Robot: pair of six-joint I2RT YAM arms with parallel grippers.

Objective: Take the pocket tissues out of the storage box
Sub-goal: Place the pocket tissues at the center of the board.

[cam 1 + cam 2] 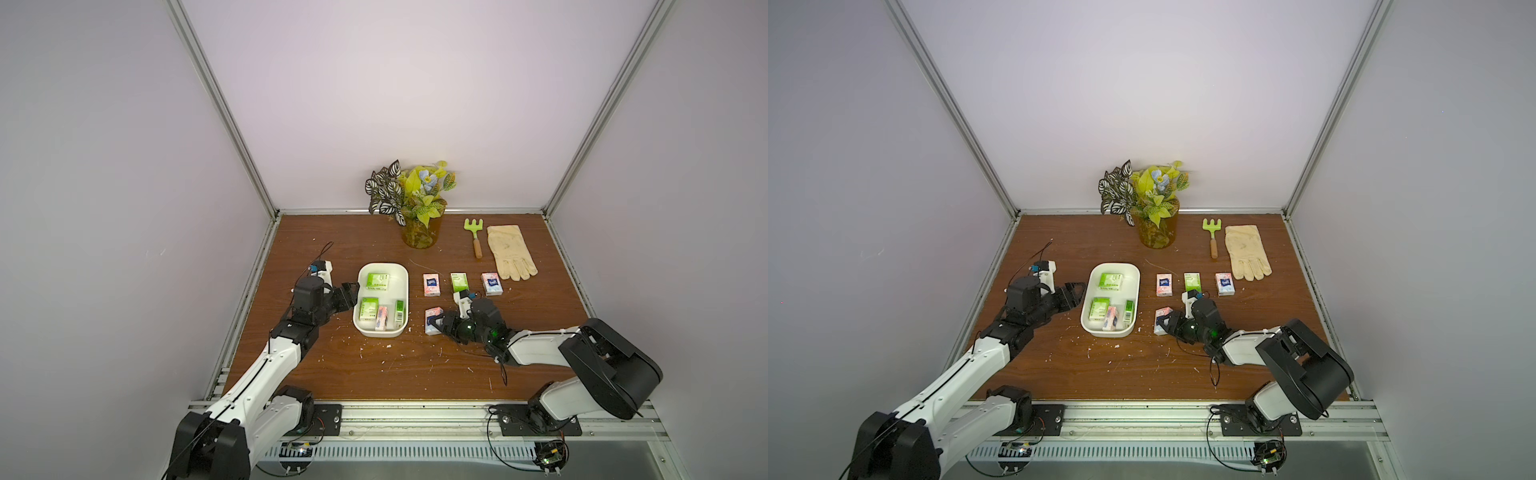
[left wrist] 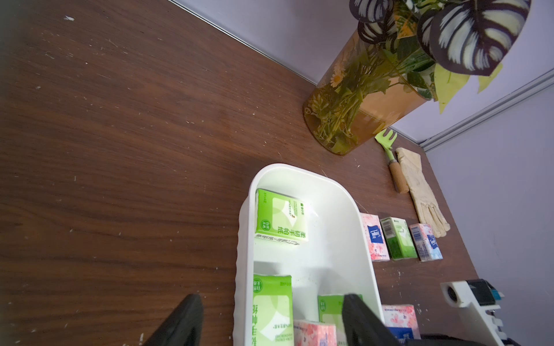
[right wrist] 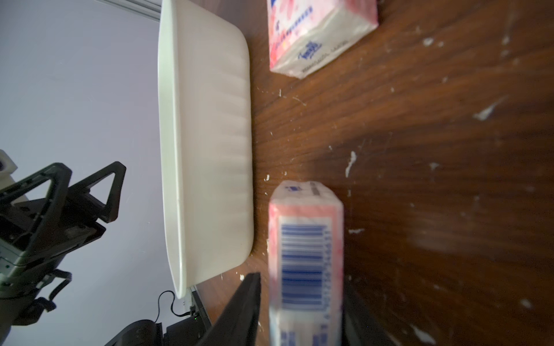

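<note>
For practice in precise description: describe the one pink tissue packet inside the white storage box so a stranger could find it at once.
Find the white storage box on the brown table. At its end nearest the robot, a pink packet lies between two green packets. It is the box's only pink packet; the other three are green.

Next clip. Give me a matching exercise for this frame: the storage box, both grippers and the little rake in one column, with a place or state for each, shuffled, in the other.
Things
A. storage box
B. left gripper
C. right gripper
D. rake

Place or state
1. green head, wooden handle, lying beside the glove
2. jaws on either side of a pink packet outside the box
3. holds four tissue packets
4. open and empty, at the box's side

Pairs: A-3, B-4, C-2, D-1
</note>
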